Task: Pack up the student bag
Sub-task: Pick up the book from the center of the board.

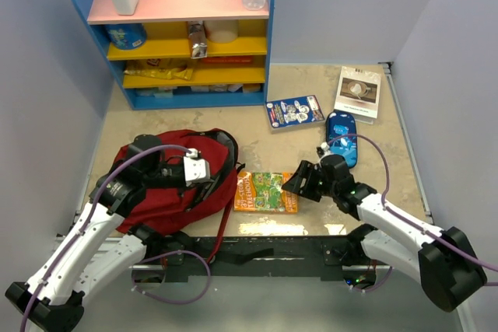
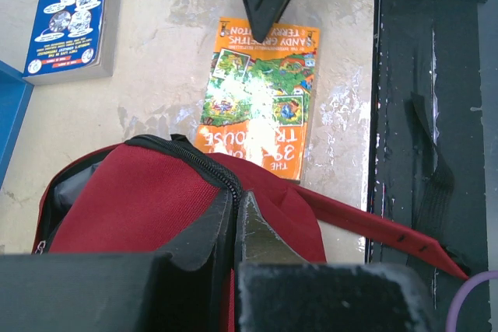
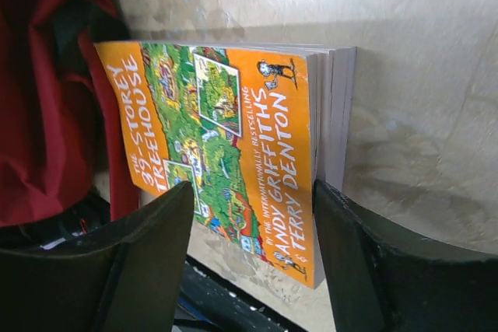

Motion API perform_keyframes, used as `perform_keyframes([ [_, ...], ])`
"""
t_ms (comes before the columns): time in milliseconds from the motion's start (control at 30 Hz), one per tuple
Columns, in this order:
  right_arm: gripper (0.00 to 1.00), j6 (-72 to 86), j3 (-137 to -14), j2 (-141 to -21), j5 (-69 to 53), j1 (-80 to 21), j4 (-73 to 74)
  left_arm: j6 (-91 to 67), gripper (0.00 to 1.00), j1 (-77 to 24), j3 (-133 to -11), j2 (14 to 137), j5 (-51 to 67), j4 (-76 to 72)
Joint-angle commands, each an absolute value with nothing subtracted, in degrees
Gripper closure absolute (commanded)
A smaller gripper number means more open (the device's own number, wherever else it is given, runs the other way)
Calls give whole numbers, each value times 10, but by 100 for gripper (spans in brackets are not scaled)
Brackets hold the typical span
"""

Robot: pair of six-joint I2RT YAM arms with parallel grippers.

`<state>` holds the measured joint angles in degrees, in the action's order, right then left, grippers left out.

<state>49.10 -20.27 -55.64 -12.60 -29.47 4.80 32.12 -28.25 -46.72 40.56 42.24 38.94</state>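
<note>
The backpack (image 1: 167, 188) lies at the left of the tabletop (image 1: 257, 126), its zipper opening turned toward the orange book (image 1: 265, 191) just beside it. Our left end effector (image 2: 236, 201) is closed, pinching the red fabric at the zipper edge, seemingly to hold the opening up. Our right end effector (image 3: 253, 192) is open, its jaws set either side of the book's near end and, as far as we can see, not clamped. The main risk, we judge, is a shallow bite. Because the book lies flat, the fingers may catch only the cover or a few pages, so it fans out or slips. The pinch on thin fabric may also pull free, letting the opening sag, and the book would then jam against the rim.
</note>
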Motion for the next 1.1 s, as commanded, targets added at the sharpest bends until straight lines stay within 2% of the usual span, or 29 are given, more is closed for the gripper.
perform_keyframes([
  [0,36,526,-169,-542,-170,-314,-36,313,100,-281,-488,405,468,345],
  [233,38,526,-123,-555,-171,-317,-113,311,100,-281,-489,409,476,344],
  [333,46,525,-129,-549,-181,-320,-124,312,100,-281,-490,409,477,344],
  [567,52,526,-157,-485,-193,-324,-133,311,100,-279,-490,410,483,344],
  [633,56,526,-151,-490,-204,-324,-158,311,100,-279,-490,410,484,344],
  [733,60,533,-128,-524,-224,-325,-217,311,100,-279,-490,410,485,345],
  [967,60,489,-96,-649,-224,-330,-301,309,100,-279,-491,410,488,345],
  [1067,78,483,-105,-678,-218,-331,-306,309,100,-278,-495,410,490,345],
])
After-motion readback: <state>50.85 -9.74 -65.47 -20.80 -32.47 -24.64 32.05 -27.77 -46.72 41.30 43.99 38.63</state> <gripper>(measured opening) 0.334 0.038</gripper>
